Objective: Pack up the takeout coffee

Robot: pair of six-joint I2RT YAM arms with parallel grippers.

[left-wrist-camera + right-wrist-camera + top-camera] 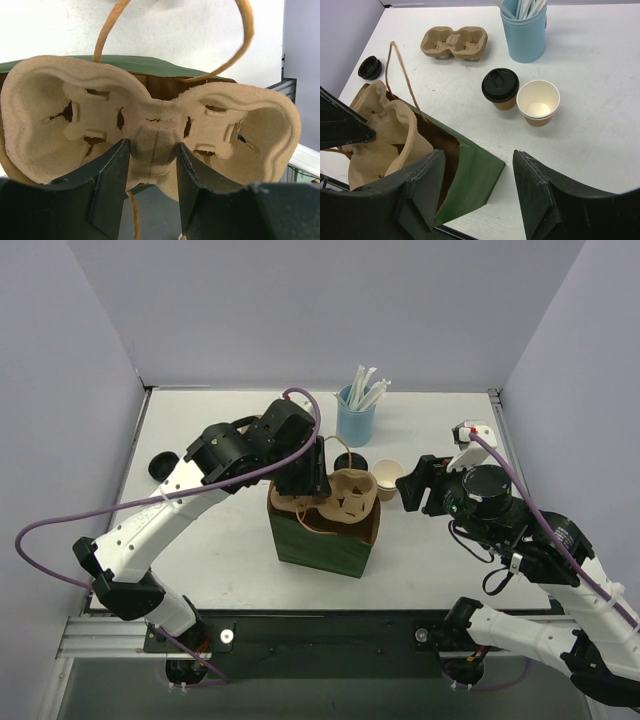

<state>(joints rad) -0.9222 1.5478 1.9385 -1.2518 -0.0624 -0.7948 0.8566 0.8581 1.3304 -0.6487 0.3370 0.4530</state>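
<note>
White tabletop (430,430) boxed in by lilac walls (60,360). Nearest, green paper bag (322,535), standing open, tan handles (248,30) up. Left gripper (152,150) clamped on the middle ridge of a pulp carrier (150,115), held on edge at the bag's mouth, partly inside. Likely to snag on the bag rim or a handle loop if pushed down skewed; could buckle the bag wall or topple the whole bag, unbraced at present. Right gripper (477,157) partly open and empty, hovering right of the bag, near the cups. Farther back, takeout coffee (538,102): lidless, upright on the table, just beside a black-lidded cup (500,87), not yet in bag or carrier. Prone to tipping under a careless sweep of the right arm; apt to crush if pinched hard. Beyond, blue straw cup (524,30), spare carrier (452,42), loose black lid (370,67).
</note>
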